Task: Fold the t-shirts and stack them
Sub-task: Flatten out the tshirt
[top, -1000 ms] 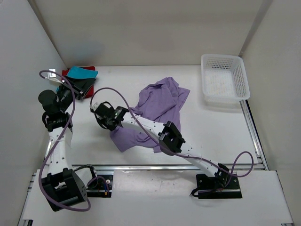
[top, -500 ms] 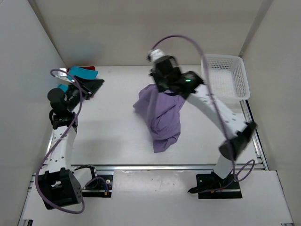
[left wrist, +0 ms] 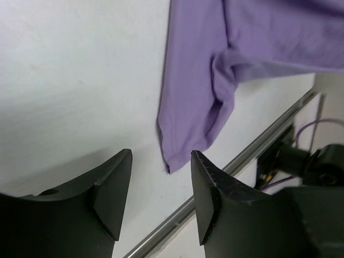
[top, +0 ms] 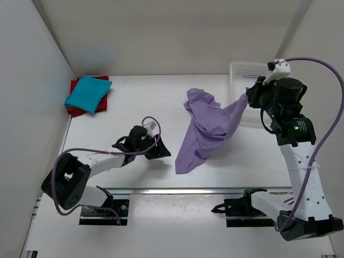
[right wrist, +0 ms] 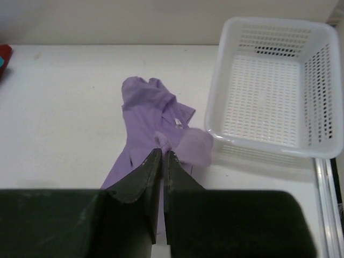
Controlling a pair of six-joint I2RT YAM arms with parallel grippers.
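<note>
I've got the right arm reared tall, right fingers (right wrist: 141, 185) clamped on the lavender shirt (top: 209, 131). Left arm lies low over the bench (top: 118, 115), left fingers (left wrist: 217, 199) apart.

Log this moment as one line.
right gripper: shut on lavender shirt, one end raised | left gripper: open, near shirt's lower end | teal shirt: folded on red shirt, far-left corner

White table (top: 134, 107), plain beige walls (top: 161, 32)

Robotics lab cell: white walls (top: 161, 37), bolted arm bases (top: 250, 208), metal rail (top: 215, 189), purple cables (top: 321, 61).
</note>
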